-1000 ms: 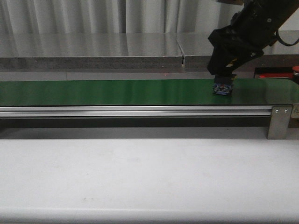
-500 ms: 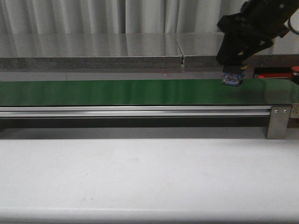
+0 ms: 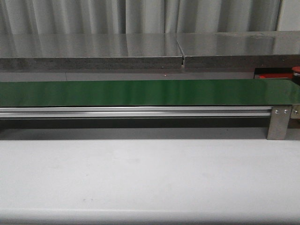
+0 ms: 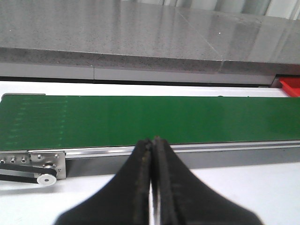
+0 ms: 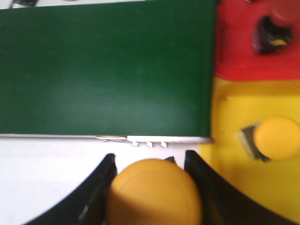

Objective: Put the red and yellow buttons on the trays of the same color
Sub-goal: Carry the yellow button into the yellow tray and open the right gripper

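In the right wrist view my right gripper [image 5: 150, 158] is shut on a round yellow button [image 5: 154, 192], held just off the green belt's near rail. Beside it lies a yellow tray [image 5: 234, 187] with another yellow button [image 5: 280, 137] on it. Beyond that is the red tray [image 5: 234, 51], holding a dark piece [image 5: 270, 33] and a blurred reddish button [image 5: 283, 9] at the frame's edge. In the front view only a strip of the red tray [image 3: 276, 75] and a dark-red button [image 3: 296, 71] show at the far right. My left gripper [image 4: 152, 139] is shut on nothing, in front of the belt.
The long green belt [image 3: 140, 92] runs across the table on a metal rail [image 3: 140, 111] with an end bracket [image 3: 280, 123]. A grey stone ledge [image 3: 93, 51] stands behind it. White tabletop [image 3: 150, 178] lies in front.
My right arm rose from the belt's right end with the button in its fingers, moved right, and has left the front view. The left gripper has stayed shut and still.
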Robot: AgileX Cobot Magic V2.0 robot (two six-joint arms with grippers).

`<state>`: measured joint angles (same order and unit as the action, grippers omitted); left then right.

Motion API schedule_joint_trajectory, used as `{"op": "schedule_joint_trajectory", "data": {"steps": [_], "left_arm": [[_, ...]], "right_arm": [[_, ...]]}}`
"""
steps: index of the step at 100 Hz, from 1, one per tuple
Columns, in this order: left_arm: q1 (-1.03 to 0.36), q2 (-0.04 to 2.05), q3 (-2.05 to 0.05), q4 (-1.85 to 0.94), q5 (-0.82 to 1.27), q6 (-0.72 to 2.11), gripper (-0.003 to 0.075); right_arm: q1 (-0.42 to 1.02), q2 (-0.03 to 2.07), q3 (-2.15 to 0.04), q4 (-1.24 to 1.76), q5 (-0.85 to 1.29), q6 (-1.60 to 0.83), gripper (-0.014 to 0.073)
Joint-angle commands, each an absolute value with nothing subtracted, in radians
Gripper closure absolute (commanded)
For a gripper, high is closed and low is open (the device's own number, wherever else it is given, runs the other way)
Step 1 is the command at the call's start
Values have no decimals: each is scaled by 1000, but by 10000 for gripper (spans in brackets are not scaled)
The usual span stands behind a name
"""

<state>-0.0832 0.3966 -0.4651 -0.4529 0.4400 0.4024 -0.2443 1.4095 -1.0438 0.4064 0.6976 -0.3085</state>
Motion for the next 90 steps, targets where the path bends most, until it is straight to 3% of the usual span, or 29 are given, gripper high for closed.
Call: {"op": "schedule_joint_trajectory", "data": {"steps": [1,20,90], "left_arm": [[-91,400,-493,-478,368,399,739],[-91,400,-493,-478,368,399,739],[-91,400,-493,-478,368,399,739]], "right_arm": [[-323,1342,-988,417,618,-288,391],[-431,1344,-878,435,534,-287,391],[-438,1573,-856,435,411,-288,385]]}}
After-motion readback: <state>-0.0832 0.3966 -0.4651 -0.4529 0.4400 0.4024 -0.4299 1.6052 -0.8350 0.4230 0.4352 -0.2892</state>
